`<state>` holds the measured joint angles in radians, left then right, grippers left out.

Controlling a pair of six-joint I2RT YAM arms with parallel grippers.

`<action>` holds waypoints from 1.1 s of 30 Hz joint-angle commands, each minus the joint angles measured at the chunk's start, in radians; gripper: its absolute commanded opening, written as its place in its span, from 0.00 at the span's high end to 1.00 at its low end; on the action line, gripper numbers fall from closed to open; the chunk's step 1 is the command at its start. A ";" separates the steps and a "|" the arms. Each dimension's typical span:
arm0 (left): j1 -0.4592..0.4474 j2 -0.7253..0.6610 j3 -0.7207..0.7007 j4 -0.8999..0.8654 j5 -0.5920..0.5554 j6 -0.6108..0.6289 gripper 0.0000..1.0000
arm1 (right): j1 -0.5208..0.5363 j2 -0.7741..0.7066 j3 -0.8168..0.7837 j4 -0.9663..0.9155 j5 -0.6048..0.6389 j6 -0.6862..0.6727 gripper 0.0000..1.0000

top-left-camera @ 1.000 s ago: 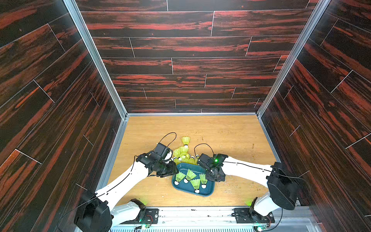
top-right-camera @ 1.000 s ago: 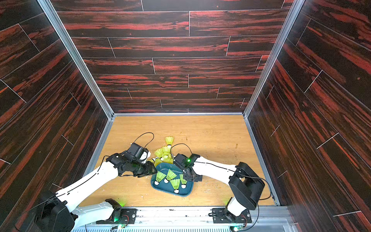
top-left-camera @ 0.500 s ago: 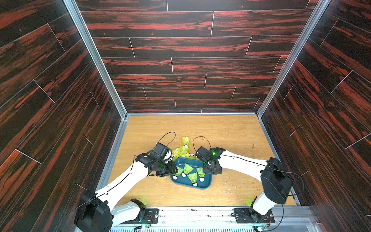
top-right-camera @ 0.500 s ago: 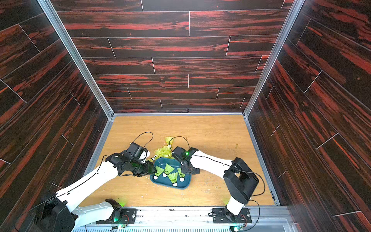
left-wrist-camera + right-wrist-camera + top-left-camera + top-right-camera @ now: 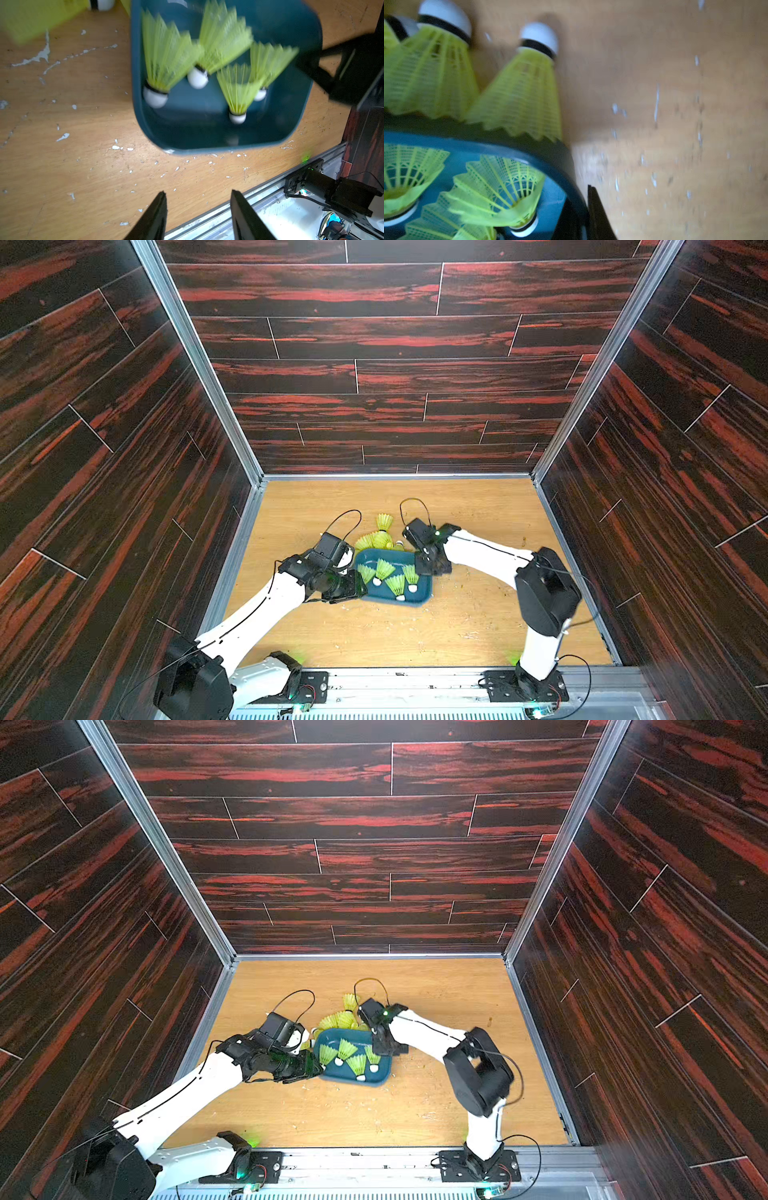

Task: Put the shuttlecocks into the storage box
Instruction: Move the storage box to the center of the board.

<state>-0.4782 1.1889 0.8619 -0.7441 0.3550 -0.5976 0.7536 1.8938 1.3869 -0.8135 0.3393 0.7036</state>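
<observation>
The dark teal storage box [image 5: 417, 600] [image 5: 375, 1080] lies on the wooden floor with several neon yellow-green shuttlecocks [image 5: 383, 569] [image 5: 166, 60] [image 5: 496, 187] inside. More shuttlecocks [image 5: 373, 540] [image 5: 519, 93] lie on the floor against its far side, and one [image 5: 384, 521] lies a little farther back. My right gripper [image 5: 432, 568] [image 5: 388, 1049] [image 5: 583, 205] is shut on the box's right rim [image 5: 529, 149], one finger inside and one outside. My left gripper [image 5: 360, 590] [image 5: 198, 192] stands open and empty just off the box's left side.
Dark wood-patterned walls close in the floor on three sides. A metal rail [image 5: 399, 680] with both arm bases runs along the front edge. White flecks dot the floor [image 5: 83, 166] in front of the box.
The right gripper has closed slightly more on the box rim and moved the box with its shuttlecocks toward the back, up against the loose shuttlecocks. The left arm has stayed put.
</observation>
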 commanded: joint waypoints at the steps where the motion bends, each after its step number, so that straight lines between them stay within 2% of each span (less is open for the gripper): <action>1: 0.007 -0.028 0.022 -0.030 -0.011 0.016 0.47 | -0.025 0.059 0.051 -0.011 0.057 -0.078 0.89; 6: 0.013 -0.038 0.025 -0.041 -0.017 0.018 0.47 | -0.042 0.096 0.095 -0.005 0.068 -0.135 0.90; 12: 0.021 -0.052 0.016 -0.051 -0.018 0.025 0.47 | -0.042 0.059 0.062 0.027 0.048 -0.194 0.91; 33: 0.029 -0.034 0.060 -0.054 -0.024 0.030 0.47 | -0.022 -0.231 -0.267 0.065 -0.036 -0.198 0.91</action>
<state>-0.4553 1.1568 0.8940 -0.7784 0.3470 -0.5793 0.7227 1.6909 1.1564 -0.7189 0.3016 0.5213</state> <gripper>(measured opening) 0.532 0.105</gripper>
